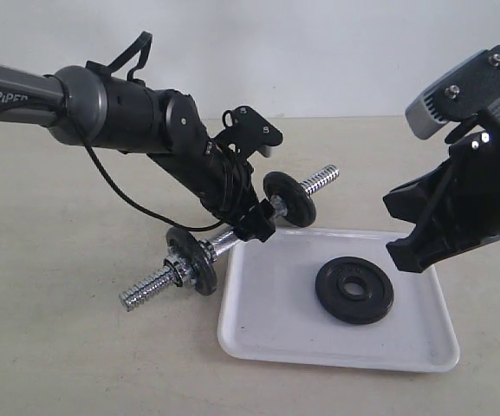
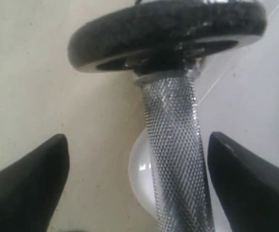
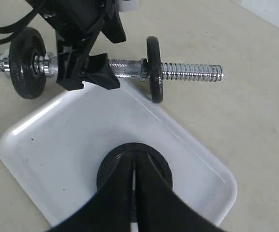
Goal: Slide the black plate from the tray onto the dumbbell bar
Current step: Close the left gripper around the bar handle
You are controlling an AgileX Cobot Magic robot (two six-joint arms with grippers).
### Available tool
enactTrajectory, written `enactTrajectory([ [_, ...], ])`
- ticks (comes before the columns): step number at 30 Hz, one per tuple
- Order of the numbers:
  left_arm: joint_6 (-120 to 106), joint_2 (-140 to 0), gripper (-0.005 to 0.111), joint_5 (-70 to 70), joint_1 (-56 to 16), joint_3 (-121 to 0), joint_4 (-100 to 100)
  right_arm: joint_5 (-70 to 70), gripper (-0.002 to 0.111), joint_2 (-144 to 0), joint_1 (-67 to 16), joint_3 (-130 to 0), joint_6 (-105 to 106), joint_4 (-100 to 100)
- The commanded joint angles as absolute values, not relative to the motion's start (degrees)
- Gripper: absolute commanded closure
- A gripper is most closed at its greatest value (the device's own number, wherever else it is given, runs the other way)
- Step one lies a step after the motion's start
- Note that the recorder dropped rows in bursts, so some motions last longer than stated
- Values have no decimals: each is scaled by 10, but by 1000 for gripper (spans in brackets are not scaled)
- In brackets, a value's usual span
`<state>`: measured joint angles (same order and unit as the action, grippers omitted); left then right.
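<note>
The black plate (image 1: 354,289) is lying flat in the tray (image 1: 267,338), just beneath my right gripper (image 3: 133,162), which I am hovering with jaws pressed together. My left gripper (image 2: 138,145), jaws spread, is straddling the bar (image 2: 175,145), which is lying crosswise beyond the tray.

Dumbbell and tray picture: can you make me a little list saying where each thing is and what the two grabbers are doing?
black plate: lying flat in the tray, not on the bar yet
tray: white, right beside the dumbbell bar
dumbbell bar: carries two other discs, only one threaded end bare
left gripper: open, straddling the bar's handle without squeezing it
right gripper: shut, over the black plate
</note>
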<state>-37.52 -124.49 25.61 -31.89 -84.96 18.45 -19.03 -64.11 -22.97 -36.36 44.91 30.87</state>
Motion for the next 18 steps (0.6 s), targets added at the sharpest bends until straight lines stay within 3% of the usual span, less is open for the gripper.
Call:
enactTrajectory([
  [1,-369,-1245,33,256,-320,-854,182,-183,108,-641,-231,-367,449,310],
  [3,-369,-1245,34,255,-320,-854,182,-183,108,-641,-231,-367,449,310],
  [8,-395,-1245,52,261,-320,-854,186,-184,108,-641,-231,-367,449,310],
  [18,-395,-1252,51,265,-320,-854,201,-184,108,-641,-231,-367,449,310],
])
